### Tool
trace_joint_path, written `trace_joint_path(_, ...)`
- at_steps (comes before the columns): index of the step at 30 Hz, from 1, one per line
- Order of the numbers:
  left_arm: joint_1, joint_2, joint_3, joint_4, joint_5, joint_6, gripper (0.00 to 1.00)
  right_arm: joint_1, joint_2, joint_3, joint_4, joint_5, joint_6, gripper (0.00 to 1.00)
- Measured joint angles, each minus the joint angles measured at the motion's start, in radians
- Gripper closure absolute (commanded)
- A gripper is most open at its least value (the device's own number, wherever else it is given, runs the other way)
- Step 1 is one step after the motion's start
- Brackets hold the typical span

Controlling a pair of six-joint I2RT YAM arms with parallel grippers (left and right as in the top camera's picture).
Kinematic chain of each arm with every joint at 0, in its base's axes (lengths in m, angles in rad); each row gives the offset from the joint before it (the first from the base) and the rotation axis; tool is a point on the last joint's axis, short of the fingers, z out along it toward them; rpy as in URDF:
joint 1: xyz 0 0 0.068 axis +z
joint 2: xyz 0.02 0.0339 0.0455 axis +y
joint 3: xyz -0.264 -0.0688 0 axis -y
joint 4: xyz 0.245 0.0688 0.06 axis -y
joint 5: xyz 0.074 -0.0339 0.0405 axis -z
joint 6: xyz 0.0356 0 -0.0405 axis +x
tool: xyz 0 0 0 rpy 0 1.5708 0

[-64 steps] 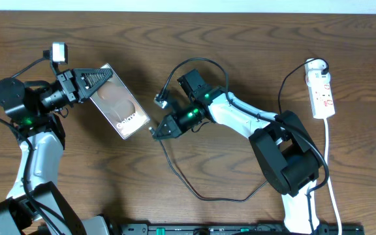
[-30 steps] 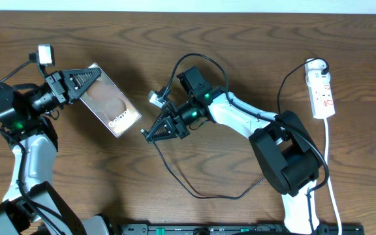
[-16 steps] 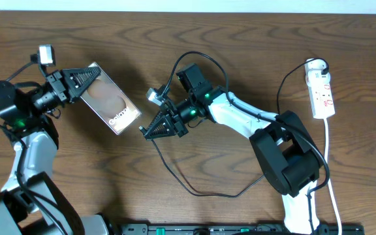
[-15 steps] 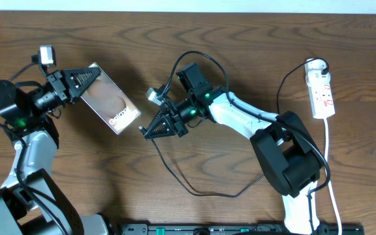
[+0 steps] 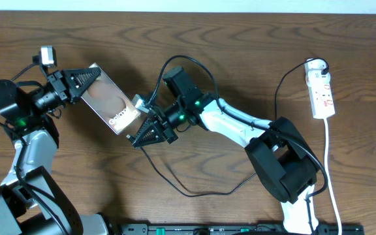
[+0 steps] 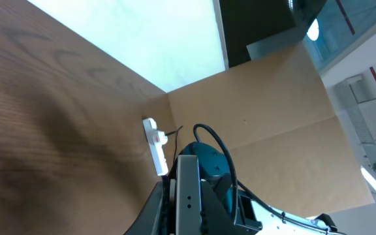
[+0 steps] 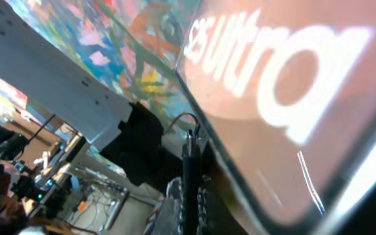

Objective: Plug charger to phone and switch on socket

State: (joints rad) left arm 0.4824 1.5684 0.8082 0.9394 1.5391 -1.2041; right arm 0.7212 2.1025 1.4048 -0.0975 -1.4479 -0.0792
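My left gripper (image 5: 94, 74) is shut on the upper end of the phone (image 5: 113, 101) and holds it tilted above the table, its "Galaxy" end pointing toward the right arm. In the left wrist view the phone (image 6: 188, 205) shows edge-on between the fingers. My right gripper (image 5: 134, 139) is shut on the charger (image 5: 194, 193) near its black connector tip (image 7: 189, 166). That tip stands close beside the lettered end of the phone (image 7: 292, 85). I cannot tell whether they touch. The socket (image 5: 322, 90) lies far right.
The charger's thin black cable loops on the wood below the right arm. A white cord (image 5: 330, 163) runs from the socket down the right side past the right arm's base (image 5: 286, 166). The left arm's base (image 5: 8, 101) stands at the far left.
The right gripper has moved left and up with the charger, closing on the phone's lettered end. The left gripper and the phone have barely shifted.
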Motion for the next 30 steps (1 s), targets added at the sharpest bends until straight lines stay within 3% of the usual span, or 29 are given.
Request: trace_joint_path(30, 0.000, 0.000, 0.000, 0.000, 0.012, 0.035, 0.92, -0.031, 0.000, 0.000, 0.095, 0.032, 0.129, 0.99)
